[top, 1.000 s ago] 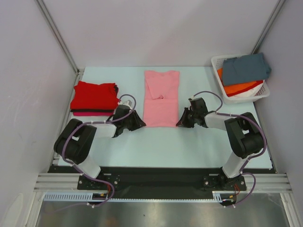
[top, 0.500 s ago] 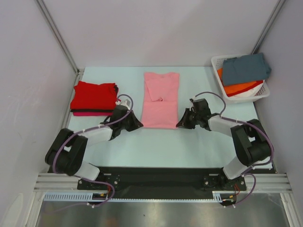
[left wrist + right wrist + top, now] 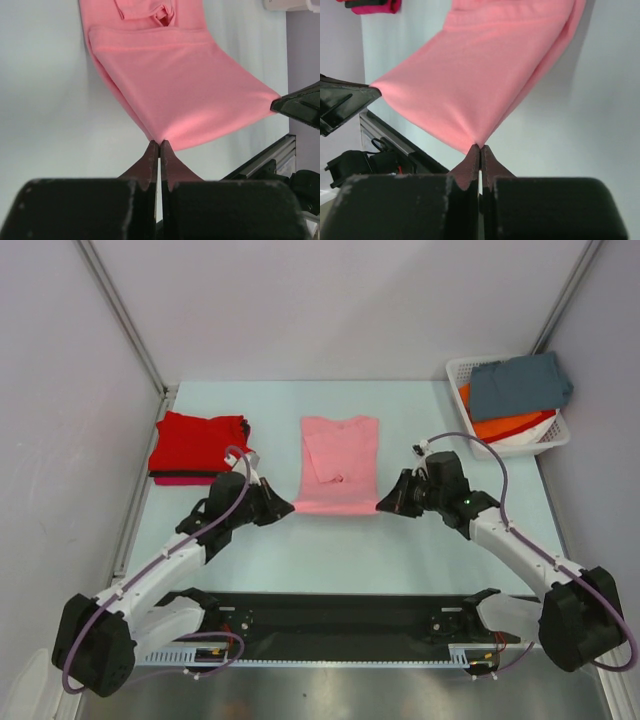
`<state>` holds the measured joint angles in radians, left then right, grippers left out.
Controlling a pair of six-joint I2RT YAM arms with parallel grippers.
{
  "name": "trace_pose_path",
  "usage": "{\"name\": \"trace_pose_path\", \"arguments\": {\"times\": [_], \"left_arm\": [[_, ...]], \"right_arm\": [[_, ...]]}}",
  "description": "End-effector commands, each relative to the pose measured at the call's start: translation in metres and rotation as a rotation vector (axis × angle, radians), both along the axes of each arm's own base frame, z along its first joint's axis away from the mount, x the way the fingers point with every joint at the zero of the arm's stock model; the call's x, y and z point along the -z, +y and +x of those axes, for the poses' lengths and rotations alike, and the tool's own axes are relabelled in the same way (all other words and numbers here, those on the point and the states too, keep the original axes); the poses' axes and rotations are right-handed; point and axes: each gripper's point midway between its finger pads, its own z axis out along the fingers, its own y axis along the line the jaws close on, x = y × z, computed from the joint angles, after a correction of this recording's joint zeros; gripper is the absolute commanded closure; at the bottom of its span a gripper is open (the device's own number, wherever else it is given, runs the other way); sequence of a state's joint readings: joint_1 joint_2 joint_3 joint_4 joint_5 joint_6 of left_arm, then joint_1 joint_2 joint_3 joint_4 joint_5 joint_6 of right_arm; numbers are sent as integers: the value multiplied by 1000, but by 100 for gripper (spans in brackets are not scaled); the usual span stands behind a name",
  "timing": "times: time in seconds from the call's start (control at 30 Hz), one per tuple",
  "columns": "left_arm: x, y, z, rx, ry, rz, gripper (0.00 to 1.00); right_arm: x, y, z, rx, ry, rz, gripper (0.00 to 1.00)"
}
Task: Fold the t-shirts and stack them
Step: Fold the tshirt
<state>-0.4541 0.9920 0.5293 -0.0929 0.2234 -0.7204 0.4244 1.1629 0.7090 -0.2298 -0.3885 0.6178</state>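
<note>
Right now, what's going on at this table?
Both arms hold the light pink cloth t-shirt, folded narrow. The left gripper is shut on its near left corner, the right gripper on its near right corner, lifting that edge off the table. A folded red shirt stack lies at left; the white slotted plastic basket at far right holds a grey-blue shirt and an orange shirt.

Centre: light pink t-shirt, plain, no print. At 10 o'clock: red t-shirt, plain, above a magenta t-shirt. At 2 o'clock: basket, white, slotted, holding a slate grey-blue t-shirt over an orange t-shirt. The table is pale mint, unpatterned. The left gripper and right gripper are black, and the cables purple
</note>
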Motion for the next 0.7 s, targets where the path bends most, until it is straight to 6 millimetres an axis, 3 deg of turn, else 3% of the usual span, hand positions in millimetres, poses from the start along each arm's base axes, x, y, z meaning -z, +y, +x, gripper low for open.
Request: {"name": "trace_pose_path", "arguments": {"times": [0.0, 0.03, 0.07, 0.1, 0.13, 0.2, 0.33, 0.37, 0.4, 0.5, 0.53, 0.57, 0.6, 0.63, 0.67], "left_arm": [[-15, 4, 6, 13, -13, 36, 100], [-28, 1, 14, 20, -31, 22, 100], [-32, 1, 20, 22, -31, 10, 100], [-29, 0, 27, 20, -15, 20, 100], [-40, -1, 36, 15, -38, 15, 100], [-47, 0, 57, -6, -49, 17, 100], [-51, 1, 92, -39, -44, 20, 100], [-52, 3, 101, -50, -42, 20, 100], [-51, 3, 109, -56, -38, 22, 100], [-49, -1, 140, -65, -22, 19, 100], [-62, -5, 151, -58, -43, 2, 100], [-47, -5, 161, -62, -7, 10, 100], [-46, -5, 168, -68, -2, 6, 100], [-54, -5, 181, -74, -19, -3, 100], [-43, -5, 190, -79, 3, 3, 100]], "right_arm": [[-25, -7, 14, 29, -47, -21, 100], [-22, -10, 21, 40, -29, -33, 100], [-35, -8, 31, 41, -50, -24, 100], [-36, -8, 37, 37, -51, -24, 100], [-31, -9, 48, 45, -29, -33, 100], [-43, -5, 65, 39, -53, -18, 100], [-40, -7, 103, 58, -29, -16, 100], [-30, -13, 115, 78, -3, -22, 100], [-39, -12, 126, 79, -18, -6, 100], [-40, -15, 156, 99, -14, 6, 100], [-38, -13, 162, 99, -5, 12, 100], [-37, -13, 169, 103, 0, 14, 100], [-22, -14, 177, 110, 40, 4, 100], [-30, -11, 188, 113, 20, 13, 100], [-30, -13, 196, 133, 23, 14, 100]]}}
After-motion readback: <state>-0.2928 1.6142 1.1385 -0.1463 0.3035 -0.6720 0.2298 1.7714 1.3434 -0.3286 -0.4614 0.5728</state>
